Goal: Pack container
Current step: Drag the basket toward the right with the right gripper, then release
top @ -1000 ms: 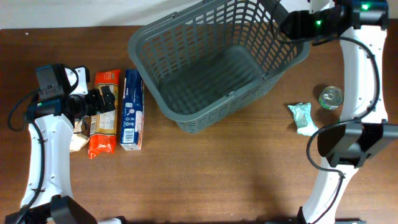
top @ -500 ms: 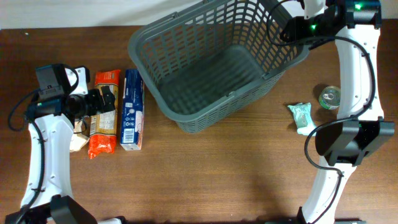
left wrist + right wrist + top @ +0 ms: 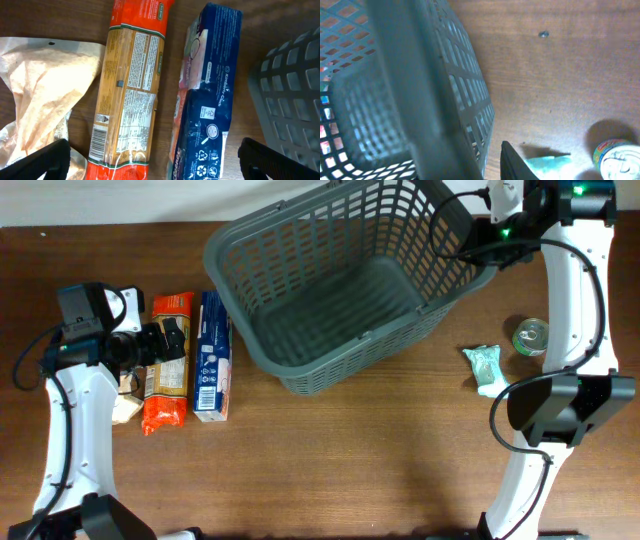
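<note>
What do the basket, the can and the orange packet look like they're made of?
The basket looks like moulded plastic, matte dark grey, going by its one-piece lattice walls. The can seems metal: its top shines silvery. The orange packet looks like glossy printed plastic film, judging by its sheen and wrinkles.

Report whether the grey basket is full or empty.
Empty. The large dark grey plastic basket shows only its bare solid bottom in the overhead view; nothing lies inside.

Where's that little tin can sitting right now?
Seen from overhead, the tin can stands on the right side of the table, just up and right of the pale green packet and to the right of the basket.
</note>
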Tool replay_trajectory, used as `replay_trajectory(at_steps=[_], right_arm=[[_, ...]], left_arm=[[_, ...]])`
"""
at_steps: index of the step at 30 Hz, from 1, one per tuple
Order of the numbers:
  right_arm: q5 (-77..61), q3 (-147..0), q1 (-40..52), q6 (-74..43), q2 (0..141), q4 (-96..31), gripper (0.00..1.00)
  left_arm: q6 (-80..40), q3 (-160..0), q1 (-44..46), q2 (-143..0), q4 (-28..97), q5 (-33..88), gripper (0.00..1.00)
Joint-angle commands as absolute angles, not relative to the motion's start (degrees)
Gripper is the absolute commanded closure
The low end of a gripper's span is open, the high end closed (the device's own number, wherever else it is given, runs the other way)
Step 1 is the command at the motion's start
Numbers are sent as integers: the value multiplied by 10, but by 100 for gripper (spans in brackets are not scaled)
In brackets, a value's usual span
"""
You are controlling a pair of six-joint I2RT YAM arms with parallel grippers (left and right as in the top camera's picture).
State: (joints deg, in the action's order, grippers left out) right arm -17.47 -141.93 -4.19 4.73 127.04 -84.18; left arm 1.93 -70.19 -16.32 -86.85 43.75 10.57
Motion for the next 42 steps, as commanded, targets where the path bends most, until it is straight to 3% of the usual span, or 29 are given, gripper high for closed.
replay_trajectory(at_steps=[1,13,42], right_arm=[[-143,-1419,-38,18,1273,-867,76],[-98,-1419,-38,-107,1273,-927,80],[-83,-1419,-11,-206,1273,-973,79]], left_arm=[[26,-711,-167,-872,438,116,1],[26,-711,-167,-872,438,116,1],[26,-711,-167,-872,438,116,1]])
